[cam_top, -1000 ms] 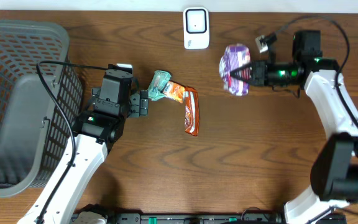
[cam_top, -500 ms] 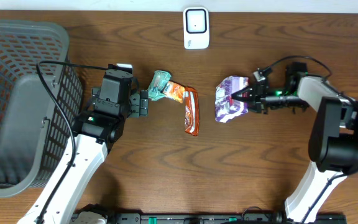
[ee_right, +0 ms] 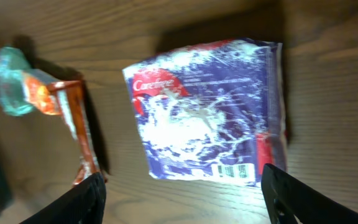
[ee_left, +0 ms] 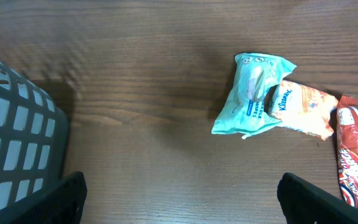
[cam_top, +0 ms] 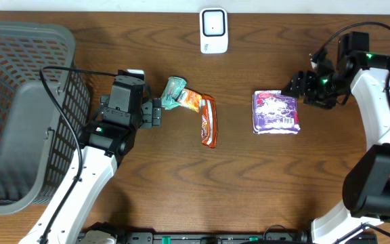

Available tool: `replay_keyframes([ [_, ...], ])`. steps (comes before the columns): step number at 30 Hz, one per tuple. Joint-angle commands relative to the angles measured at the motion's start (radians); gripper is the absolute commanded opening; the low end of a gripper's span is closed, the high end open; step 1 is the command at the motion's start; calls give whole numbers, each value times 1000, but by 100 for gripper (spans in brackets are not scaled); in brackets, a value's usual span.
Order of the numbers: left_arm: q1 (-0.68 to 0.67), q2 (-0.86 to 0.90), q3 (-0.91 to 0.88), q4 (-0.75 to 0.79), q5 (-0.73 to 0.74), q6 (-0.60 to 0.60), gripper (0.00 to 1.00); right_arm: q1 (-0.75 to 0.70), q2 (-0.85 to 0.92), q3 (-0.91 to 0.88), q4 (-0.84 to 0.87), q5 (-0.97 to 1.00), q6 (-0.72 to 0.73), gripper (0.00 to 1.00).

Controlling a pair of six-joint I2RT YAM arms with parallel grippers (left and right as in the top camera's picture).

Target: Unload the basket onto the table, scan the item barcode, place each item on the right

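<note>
Basket (cam_top: 19, 102): It is grey and sits at the far left of the table (cam_top: 181, 196). I see nothing in it.
Left gripper (cam_top: 157, 112): Its jaws are wide open and hold nothing. It is just beside the teal pack.
Teal pack (cam_top: 175, 91): It lies on the table, and its end touches the orange pack.
Orange pack (cam_top: 191, 101): It lies between the teal pack and the red bar, and seems to touch both.
Red bar (cam_top: 209, 122): It lies flat, long way up and down.
Scanner (cam_top: 213, 30): It is white and sits at the top edge. Nothing is in front of it.
Purple pack (cam_top: 275, 112): It lies flat on the table, well apart from the scanner, below it and to the right. Its barcode (ee_right: 229, 169) faces up.
Right gripper (cam_top: 298, 86): Its jaws are open and empty. It is near the pack's top right corner, not touching it.
Done: I think the purple pack has had its turn.
Left: The three packs by the left gripper look untouched, so I think they need scanning next.
Change: A second ago the right gripper held the purple pack up by the scanner. Now the pack is down and let go. The left side has not moved.
</note>
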Motion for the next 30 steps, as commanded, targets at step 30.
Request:
replay_keyframes([
  [30,3,0,2,-3,-3,-10,98,598,7,-166,267,958,352,81],
])
